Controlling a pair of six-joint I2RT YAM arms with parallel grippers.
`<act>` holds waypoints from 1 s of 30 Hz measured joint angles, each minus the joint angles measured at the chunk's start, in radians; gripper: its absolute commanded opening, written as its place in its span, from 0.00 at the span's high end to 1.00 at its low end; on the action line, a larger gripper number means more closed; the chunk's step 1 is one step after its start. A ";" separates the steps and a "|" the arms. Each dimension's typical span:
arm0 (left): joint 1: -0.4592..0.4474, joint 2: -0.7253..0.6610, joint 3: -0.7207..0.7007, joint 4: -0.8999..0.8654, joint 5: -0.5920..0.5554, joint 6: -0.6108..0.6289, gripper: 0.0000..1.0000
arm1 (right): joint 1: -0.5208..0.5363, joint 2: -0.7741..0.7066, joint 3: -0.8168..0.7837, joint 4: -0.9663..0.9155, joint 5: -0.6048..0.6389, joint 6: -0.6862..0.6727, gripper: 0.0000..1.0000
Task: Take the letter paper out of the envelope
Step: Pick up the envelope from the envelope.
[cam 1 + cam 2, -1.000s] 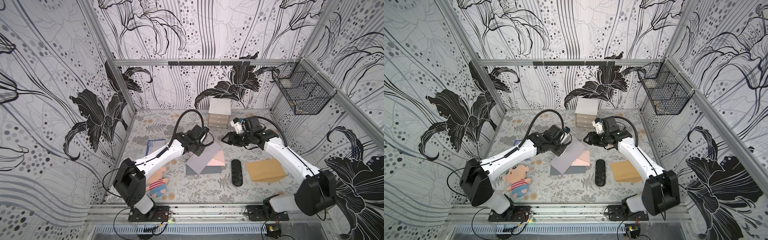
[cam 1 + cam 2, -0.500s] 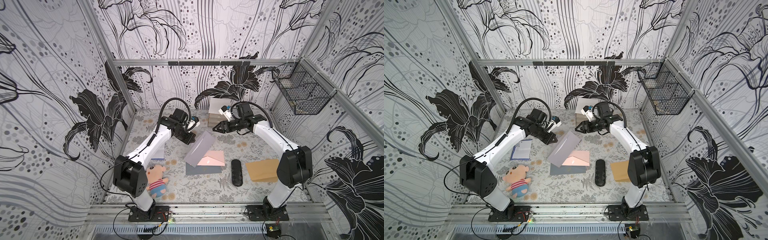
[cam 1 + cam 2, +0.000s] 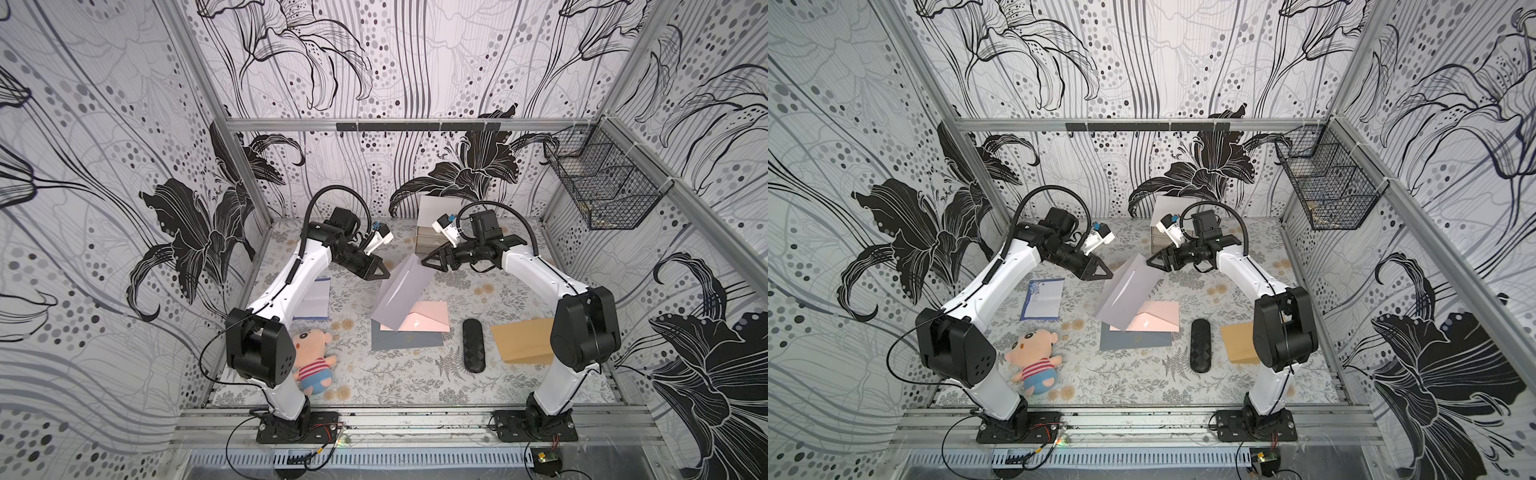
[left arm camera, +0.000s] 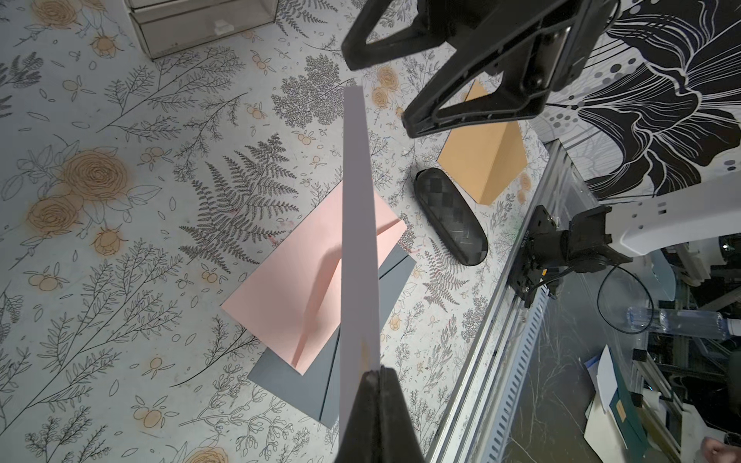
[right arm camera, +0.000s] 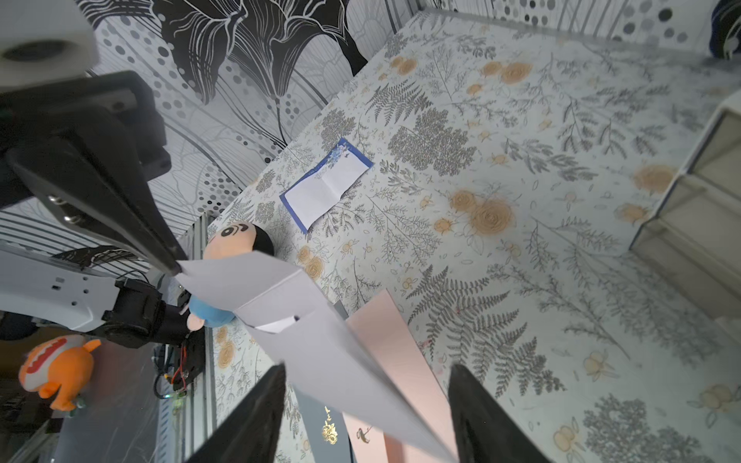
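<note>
Your left gripper (image 3: 384, 274) pinches the grey envelope (image 3: 401, 295) by a corner; your right gripper (image 3: 430, 264), fingers spread, straddles its other end. The letter paper (image 5: 276, 325) only peeks out.

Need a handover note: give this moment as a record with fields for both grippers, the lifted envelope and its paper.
left gripper: shut on a corner of the envelope, which hangs lifted and tilted
right gripper: open at the envelope's opposite end, not gripping
paper: a white edge peeks from the envelope's opening, the rest inside
underneath: pink envelope lying on grey envelope
task: paper not yet out
</note>
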 measured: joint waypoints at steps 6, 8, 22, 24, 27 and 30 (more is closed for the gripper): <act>0.000 0.001 0.003 -0.020 0.031 0.011 1.00 | 0.001 0.026 0.071 -0.016 -0.058 -0.123 0.00; 0.000 0.003 0.009 -0.027 0.043 0.014 1.00 | 0.003 0.039 0.079 -0.037 -0.076 -0.166 0.02; 0.000 0.003 0.014 -0.043 0.092 0.017 1.00 | 0.048 0.144 0.134 -0.139 -0.214 -0.291 0.48; 0.000 0.003 0.014 -0.044 0.092 0.017 1.00 | 0.059 0.144 0.134 -0.147 -0.236 -0.293 0.54; 0.002 0.003 0.014 -0.047 0.092 0.018 1.00 | 0.063 0.144 0.122 -0.153 -0.264 -0.297 0.62; 0.002 0.003 0.014 -0.047 0.093 0.018 1.00 | 0.063 0.144 0.098 -0.153 -0.283 -0.294 0.70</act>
